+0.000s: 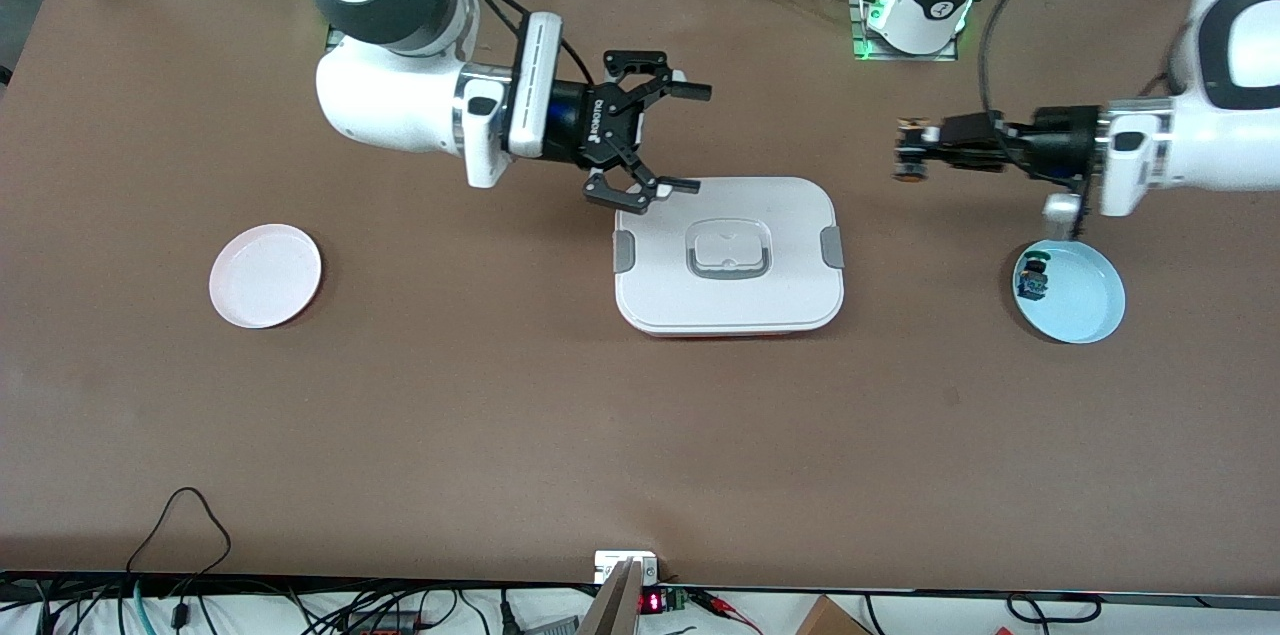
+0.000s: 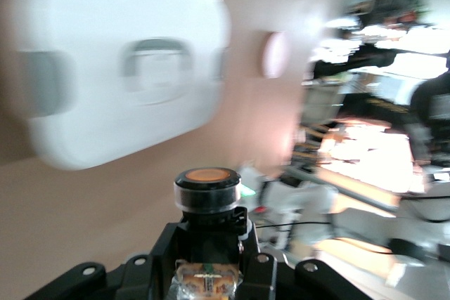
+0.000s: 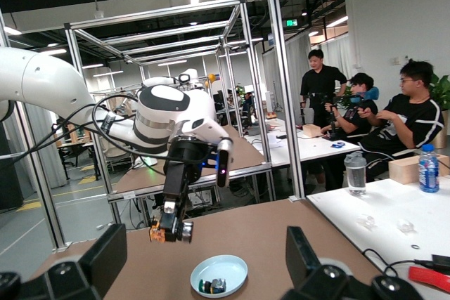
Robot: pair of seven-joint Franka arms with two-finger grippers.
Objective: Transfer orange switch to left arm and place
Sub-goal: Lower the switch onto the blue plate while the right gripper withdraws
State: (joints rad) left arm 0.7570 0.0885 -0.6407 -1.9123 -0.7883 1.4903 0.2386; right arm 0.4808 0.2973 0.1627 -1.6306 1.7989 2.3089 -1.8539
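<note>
Left gripper [image 1: 905, 155]: my jaws are clamped on the orange switch [image 1: 909, 153] — held in the air over bare desk [image 1: 500, 415], between the box [image 1: 728, 255] and the blue plate [image 1: 1072, 293].
Right gripper [image 1: 668, 137]: mine too, spread wide, empty — over the box's edge.
Key relation: both grippers point at each other along the desk's length, with the box's corner under the gap.

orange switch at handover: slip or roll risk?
Probably rigid and light: the orange switch is tiny in the shut left end effector. Its round cap could roll if dropped. The small grip area may slip now that the open right end effector has let it go.
</note>
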